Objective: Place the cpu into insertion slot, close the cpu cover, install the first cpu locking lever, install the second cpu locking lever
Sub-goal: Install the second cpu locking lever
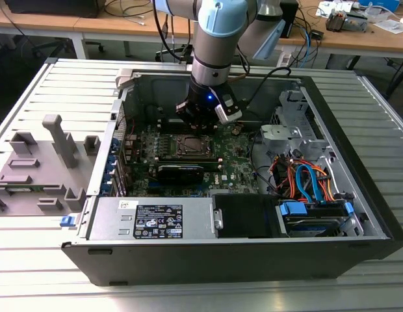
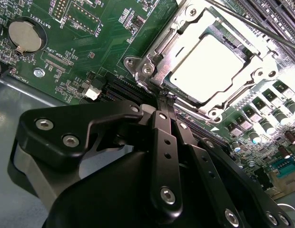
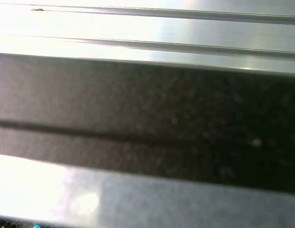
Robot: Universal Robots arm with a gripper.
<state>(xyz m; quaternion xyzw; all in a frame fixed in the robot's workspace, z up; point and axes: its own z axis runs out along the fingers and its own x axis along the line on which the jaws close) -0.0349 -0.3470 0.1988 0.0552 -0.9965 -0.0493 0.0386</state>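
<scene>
Claw (image 2: 167, 102) status: my fingers are clenched together and grasp nothing, tips poised at the edge of the insertion slot (image 2: 142, 64). Cpu (image 2: 207, 66) is seated in that slot, with the cpu cover (image 2: 183, 28) lying closed around it on the green board (image 2: 90, 42)
</scene>
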